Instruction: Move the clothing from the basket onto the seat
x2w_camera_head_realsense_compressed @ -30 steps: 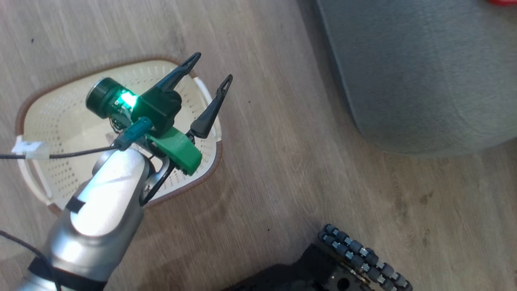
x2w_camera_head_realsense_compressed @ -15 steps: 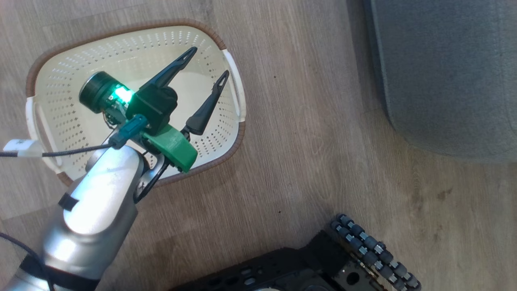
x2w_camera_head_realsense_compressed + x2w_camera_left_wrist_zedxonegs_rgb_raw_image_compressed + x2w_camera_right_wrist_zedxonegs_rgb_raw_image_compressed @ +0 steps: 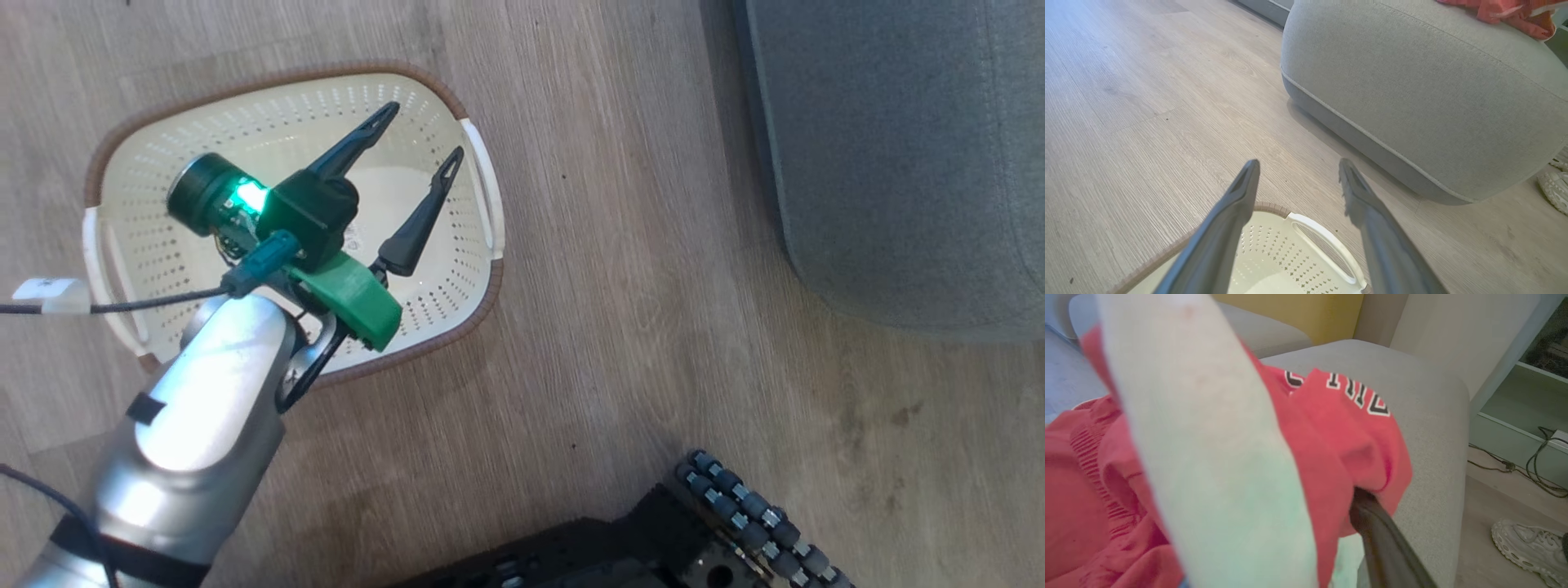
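Right fingers (image 3: pixel 1384 547): one dark finger seen, other hidden under blurred white sleeve (image 3: pixel 1208 457) close to lens; released. Clothing (image 3: pixel 1355 433): soft red heap, dark white-edged lettering partly folded away, draped over that finger, lying on seat (image 3: pixel 898 163). Seat: grey woven fabric, rounded corners, stitched seam, cut by frame edges. Basket (image 3: pixel 147 245) on wood-grain floor (image 3: pixel 653 327): cream perforated plastic, brown rim, white handles; bare cream bottom shows, part hidden behind left arm (image 3: pixel 204 408). Left fingers (image 3: pixel 359 143) released, spread above basket.
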Available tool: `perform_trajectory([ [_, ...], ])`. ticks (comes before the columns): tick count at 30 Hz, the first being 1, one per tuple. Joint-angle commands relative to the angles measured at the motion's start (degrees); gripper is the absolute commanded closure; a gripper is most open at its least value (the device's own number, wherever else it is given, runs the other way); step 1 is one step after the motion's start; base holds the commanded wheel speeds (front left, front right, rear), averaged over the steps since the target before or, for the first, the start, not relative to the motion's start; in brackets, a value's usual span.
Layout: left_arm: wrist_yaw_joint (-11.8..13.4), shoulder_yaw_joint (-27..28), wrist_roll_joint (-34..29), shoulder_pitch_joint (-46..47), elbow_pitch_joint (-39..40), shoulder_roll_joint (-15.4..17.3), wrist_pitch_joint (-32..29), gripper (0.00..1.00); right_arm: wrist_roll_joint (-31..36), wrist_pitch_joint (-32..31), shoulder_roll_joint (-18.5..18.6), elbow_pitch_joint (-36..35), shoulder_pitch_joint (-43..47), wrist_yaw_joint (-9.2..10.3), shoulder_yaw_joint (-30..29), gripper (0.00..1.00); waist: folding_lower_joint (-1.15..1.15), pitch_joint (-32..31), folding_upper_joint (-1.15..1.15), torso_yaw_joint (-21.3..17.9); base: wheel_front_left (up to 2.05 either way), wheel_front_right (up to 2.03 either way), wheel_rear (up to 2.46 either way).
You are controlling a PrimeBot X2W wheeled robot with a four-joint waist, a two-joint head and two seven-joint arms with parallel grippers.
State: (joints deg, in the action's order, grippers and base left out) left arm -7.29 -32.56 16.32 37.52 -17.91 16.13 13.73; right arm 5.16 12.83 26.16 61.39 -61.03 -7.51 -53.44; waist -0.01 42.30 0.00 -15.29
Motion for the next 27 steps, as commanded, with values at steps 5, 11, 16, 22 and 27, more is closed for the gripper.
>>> perform_trajectory([
  [5,0.3,1.3,1.1,-0.4,-0.6,-1.0,1.0,0.0,-3.1,2.0,3.7,0.9,6.7,0.02,3.9,0.0,0.01,-3.3,0.0,1.1,0.0,0.0,0.0],
  [11,0.3,1.9,1.8,-1.6,-2.3,-3.2,1.2,0.0,-8.2,2.1,2.6,-3.1,15.2,0.02,10.3,0.0,0.01,-7.6,0.0,2.4,0.0,0.0,0.0],
  [16,0.2,3.6,1.8,-3.4,-2.3,-5.0,1.3,0.0,-12.5,2.2,1.4,-7.5,24.5,0.02,15.0,0.0,0.01,-11.4,0.0,3.8,0.0,0.0,0.0],
  [22,0.1,6.0,1.7,-5.9,-2.8,-6.6,1.3,0.0,-16.2,2.2,-2.0,-13.4,32.3,0.02,20.0,0.0,0.01,-15.4,0.0,5.1,0.0,0.0,0.0],
  [27,0.0,9.4,1.5,-8.4,-3.5,-8.0,1.3,0.0,-18.4,2.2,-6.1,-20.0,37.8,0.02,27.8,0.0,0.01,-19.3,0.0,6.2,0.0,0.0,0.0],
])
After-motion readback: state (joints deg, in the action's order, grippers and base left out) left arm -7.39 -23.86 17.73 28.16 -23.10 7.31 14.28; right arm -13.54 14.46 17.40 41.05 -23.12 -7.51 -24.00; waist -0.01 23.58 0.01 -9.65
